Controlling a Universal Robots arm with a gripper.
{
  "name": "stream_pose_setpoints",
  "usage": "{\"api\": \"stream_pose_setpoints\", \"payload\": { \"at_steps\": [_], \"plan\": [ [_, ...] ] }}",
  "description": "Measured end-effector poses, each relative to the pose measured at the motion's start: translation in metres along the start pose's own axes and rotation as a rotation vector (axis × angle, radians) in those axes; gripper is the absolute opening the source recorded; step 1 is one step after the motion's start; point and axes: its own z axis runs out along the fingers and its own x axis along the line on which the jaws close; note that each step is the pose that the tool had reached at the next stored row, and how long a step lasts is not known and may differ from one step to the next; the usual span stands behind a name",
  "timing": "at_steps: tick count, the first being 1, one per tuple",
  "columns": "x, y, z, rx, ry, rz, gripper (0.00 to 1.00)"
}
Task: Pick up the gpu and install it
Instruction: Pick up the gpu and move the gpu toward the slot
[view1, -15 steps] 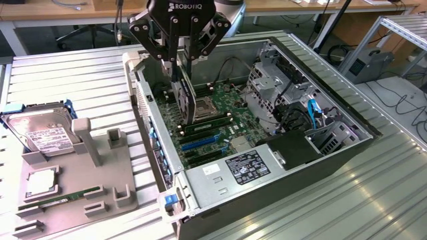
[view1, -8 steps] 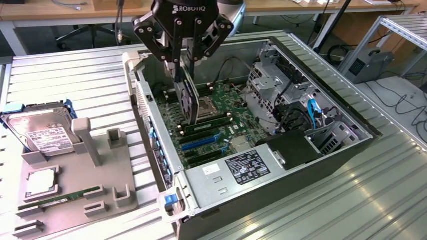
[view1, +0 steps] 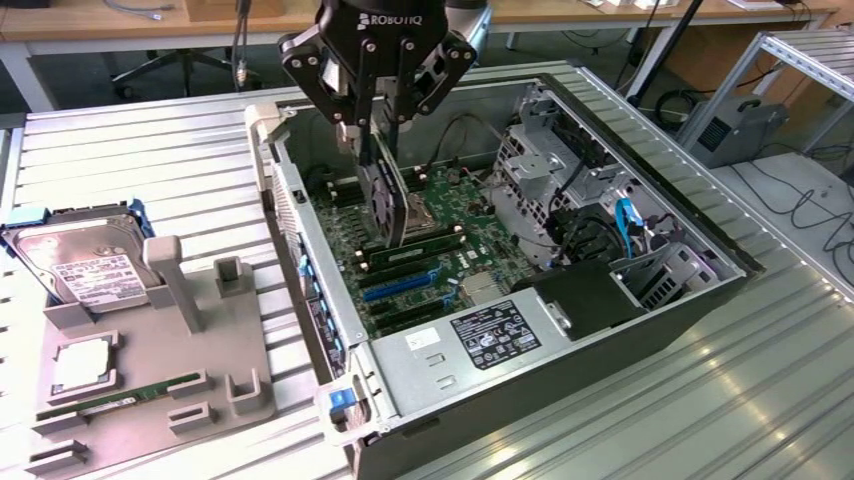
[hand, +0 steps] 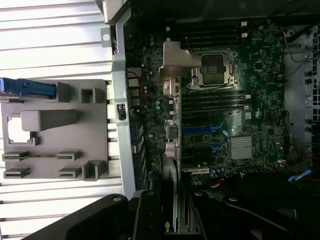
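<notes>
Gpu (view1: 384, 200): held on edge and close to upright inside the open case, with its black face towards the exterior view's left. In the wrist view its silver bracket (hand: 176, 62) is at the end away from the fingers.
Gpu position: over the motherboard (view1: 447, 255), near the processor socket (hand: 215, 67) and the memory slots. Whether its lower edge touches the board cannot be told.
Gripper (view1: 374, 125): black two-finger unit reaching down into the case from above. Also seen in the wrist view (hand: 172, 220).
Jaws: closed on the upper edge of the gpu, one finger against each face.
Expansion slots (view1: 400, 287): blue, on the board, nearer the camera than the card in the exterior view and apart from it.
Heatsink (hand: 242, 147): small, silver and finned, just beside the blue slots.
Computer case (view1: 314, 300): lies on its side with the side panel off.
Power supply (view1: 494, 330): labelled grey box at the near end of the case.
Fixture tray (view1: 160, 330): grey, on the table to the exterior view's left of the case.
Hard drive (view1: 83, 265): silver with a white label, in a blue frame at the far end of the tray.
RAM stick (view1: 120, 400): slim and green, standing on its long edge in holders near the front of the tray.
Table (view1: 147, 150): slatted metal surface.
</notes>
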Motion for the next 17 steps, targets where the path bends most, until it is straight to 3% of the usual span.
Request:
{"api": "stream_pose_setpoints", "payload": {
  "at_steps": [17],
  "plan": [
    [-0.017, 0.0015, 0.0056, 0.0035, -0.0003, 0.000, 0.26]
  ]
}}
